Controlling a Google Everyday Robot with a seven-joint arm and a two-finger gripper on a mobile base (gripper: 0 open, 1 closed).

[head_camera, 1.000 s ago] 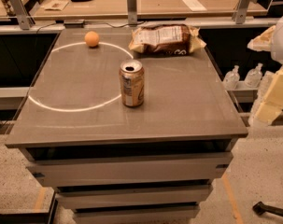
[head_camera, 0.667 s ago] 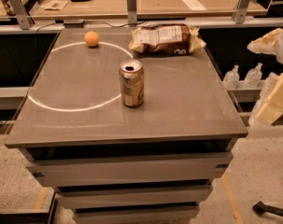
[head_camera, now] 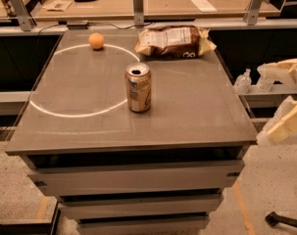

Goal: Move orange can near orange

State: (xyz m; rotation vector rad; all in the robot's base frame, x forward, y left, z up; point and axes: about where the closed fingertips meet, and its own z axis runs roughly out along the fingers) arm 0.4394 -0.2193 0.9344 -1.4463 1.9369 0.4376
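Lower than a moment ago, the pale two-finger gripper (head_camera: pixel 263 105) hangs, jaws parted, right of the grey table (head_camera: pixel 197 116), whose orange-tan aluminium can (head_camera: pixel 138 88) stands upright mid-top, apart from the small round orange fruit (head_camera: pixel 96 40).

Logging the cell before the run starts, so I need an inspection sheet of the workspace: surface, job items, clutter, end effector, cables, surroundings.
Surface: grey table top, with a pale ring marked on its left half.
Job's things: orange can upright near the centre, at the ring's right edge; orange at the back left on the ring's line; the two are well apart.
Clutter: brown chip bag lying at the back right.
End effector: gripper off the table's right side, open, holding nothing.
Cables: thin dark line along the back ledge, possibly a cable.
Surroundings: wooden bench behind, with papers; bottles on a shelf at right; drawers below.
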